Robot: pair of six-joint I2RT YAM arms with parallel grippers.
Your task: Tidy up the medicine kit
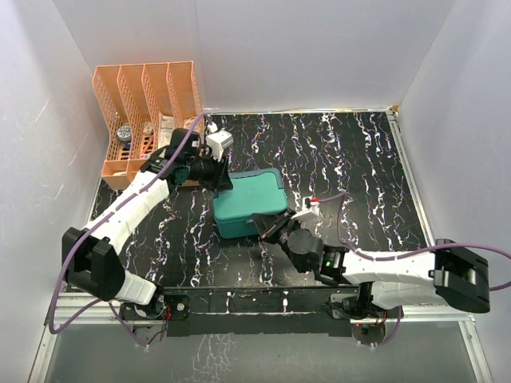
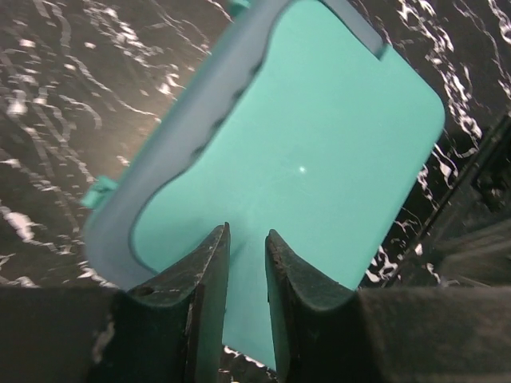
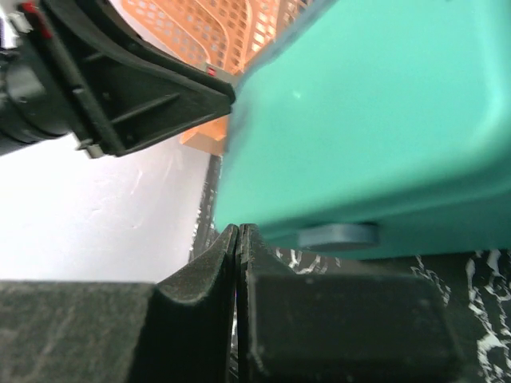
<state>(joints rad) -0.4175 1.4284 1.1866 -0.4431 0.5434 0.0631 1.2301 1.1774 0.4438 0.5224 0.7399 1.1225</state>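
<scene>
Left gripper (image 2: 247,239), fingers slightly apart and empty, hovers over the closed lid of the teal-green rectangular plastic medicine kit (image 1: 251,203), which sits mid-way on the black marbled table (image 1: 359,159). Right gripper (image 3: 238,233), fingers pressed together, is raised at the kit's near side. The orange slotted plastic rack (image 1: 148,88) at the far left holds small items.

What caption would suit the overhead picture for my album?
Teal medicine kit between the left tool and right tool on a marbled black table, orange file rack at back left.

White walls (image 1: 303,48) close in three sides of a black, white-veined table (image 1: 359,159). An orange rack (image 1: 148,88) stands at the upper left, against the wall.
</scene>
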